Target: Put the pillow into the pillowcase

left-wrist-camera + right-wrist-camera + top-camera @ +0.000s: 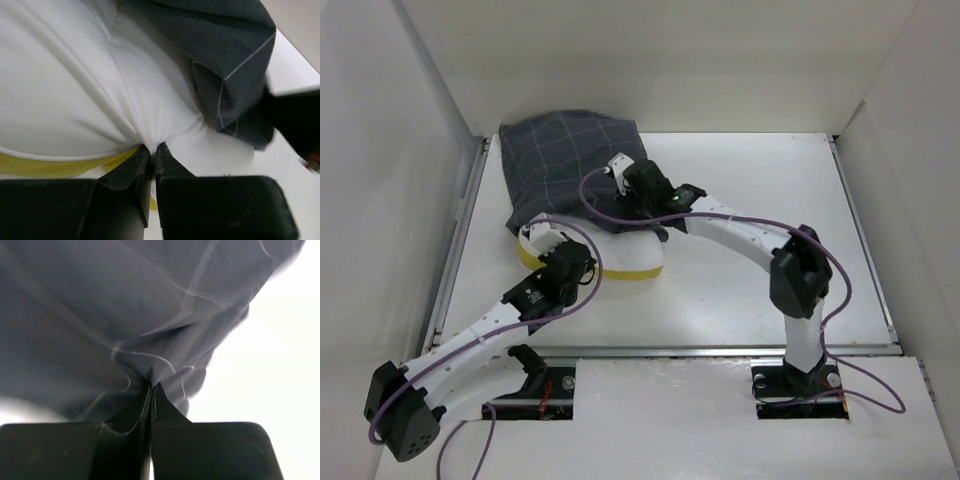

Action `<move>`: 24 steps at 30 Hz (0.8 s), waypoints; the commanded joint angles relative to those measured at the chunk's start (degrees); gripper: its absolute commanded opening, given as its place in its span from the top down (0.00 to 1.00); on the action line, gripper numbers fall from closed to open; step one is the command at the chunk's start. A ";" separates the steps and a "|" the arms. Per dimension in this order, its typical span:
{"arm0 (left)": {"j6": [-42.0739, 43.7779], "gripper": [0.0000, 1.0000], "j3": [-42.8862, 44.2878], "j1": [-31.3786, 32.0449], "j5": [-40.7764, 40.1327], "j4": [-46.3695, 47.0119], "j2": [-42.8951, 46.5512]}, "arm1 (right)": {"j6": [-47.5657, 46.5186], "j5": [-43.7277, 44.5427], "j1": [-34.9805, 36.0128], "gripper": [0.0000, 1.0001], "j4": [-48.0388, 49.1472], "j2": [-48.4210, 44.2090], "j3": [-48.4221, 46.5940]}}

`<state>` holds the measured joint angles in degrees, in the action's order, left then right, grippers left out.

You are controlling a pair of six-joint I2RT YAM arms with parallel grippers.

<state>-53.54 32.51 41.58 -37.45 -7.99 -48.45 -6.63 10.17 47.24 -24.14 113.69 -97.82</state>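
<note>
Now the pillow (632, 260) lies near the far left corner of the tabletop (770, 170), partly inside the pillowcase (565, 155). My left pincer (152, 149) pinches its near edge, probably to push it deeper. My right pincer (151, 387) pinches a pillowcase fold, probably to pull the case over the pillow.

Right gripper (151, 390) pinched closed on bunched fold of dark checked pillowcase (100, 315).

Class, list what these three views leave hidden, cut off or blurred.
Top view: the far part of the pillow, covered by the pillowcase.
Left wrist view: the pillow corners, cut off by the frame edges.
Right wrist view: the pillowcase opening; close, blurred fabric fills the frame.
</note>
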 commanded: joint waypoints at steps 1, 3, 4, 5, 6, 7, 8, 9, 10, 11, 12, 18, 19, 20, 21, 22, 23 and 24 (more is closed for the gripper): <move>-2.18 1.00 4.57 -0.10 -9.02 6.05 -3.13 | 9.23 -7.06 0.13 1.00 -10.86 -16.17 0.77; -3.76 1.00 5.53 -0.10 -10.36 6.67 -4.97 | 14.23 -12.60 0.13 1.00 -17.31 -22.08 3.85; -4.38 1.00 6.94 -0.10 -11.06 6.67 -5.95 | 15.24 -21.68 1.87 1.00 -18.91 -25.67 6.65; -4.38 1.00 7.73 -0.10 -11.59 6.67 -6.92 | 16.55 -25.17 3.02 1.00 -17.88 -29.80 14.07; -4.38 1.00 8.44 -0.10 -12.11 6.67 -7.88 | 18.31 -28.60 3.81 1.00 -17.09 -37.50 17.63; -4.38 1.00 9.84 -0.10 -12.12 6.67 -9.72 | 20.15 -32.02 3.82 1.00 -17.08 -40.53 20.36; -4.90 1.00 10.55 -0.10 -12.12 6.67 -10.69 | 20.95 -31.45 3.82 1.00 -18.82 -43.00 23.17; -5.43 1.00 11.16 -0.10 -12.12 6.15 -11.57 | 22.00 -28.66 3.82 1.00 -21.88 -44.85 24.07; -5.96 1.00 11.69 -0.10 -12.12 6.14 -13.32 | 22.71 -25.67 3.82 1.00 -22.87 -47.31 24.86; -6.49 1.00 12.22 -0.10 -11.07 5.53 -14.04 | 22.72 -21.64 3.82 1.00 -22.88 -47.85 25.74; -6.49 1.00 13.01 -0.10 -10.11 5.53 -14.57 | 22.72 -19.60 3.82 1.00 -23.40 -47.86 26.45; 1.33 0.50 8.47 0.42 6.49 13.67 -13.62 | 22.81 -8.60 3.82 0.30 -24.73 -43.73 25.57; 1.85 0.44 6.79 0.43 8.86 15.09 -12.82 | 22.81 -7.37 3.82 0.27 -24.20 -43.73 24.97; 1.86 0.36 5.21 0.43 12.98 16.06 -12.03 | 22.81 -6.40 3.82 0.26 -24.20 -43.73 24.96; 0.99 0.35 3.71 0.43 14.32 16.68 -10.11 | 22.81 -5.61 3.82 0.26 -24.20 -43.12 24.18; 0.28 0.35 1.26 0.43 15.21 16.69 -9.05 | 22.81 -4.04 3.82 0.26 -24.20 -43.11 23.65; 0.28 0.33 0.11 0.43 15.82 16.69 -7.99 | 22.20 -3.50 3.82 0.26 -23.59 -42.24 22.42; -0.51 0.30 -0.95 0.43 15.83 16.69 -5.89 | 21.58 -2.80 3.82 0.26 -23.58 -40.67 21.80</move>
<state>-54.13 34.41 42.02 -26.59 5.08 -58.43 15.20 2.59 50.70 -48.23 72.10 -72.20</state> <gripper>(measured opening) 0.686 0.743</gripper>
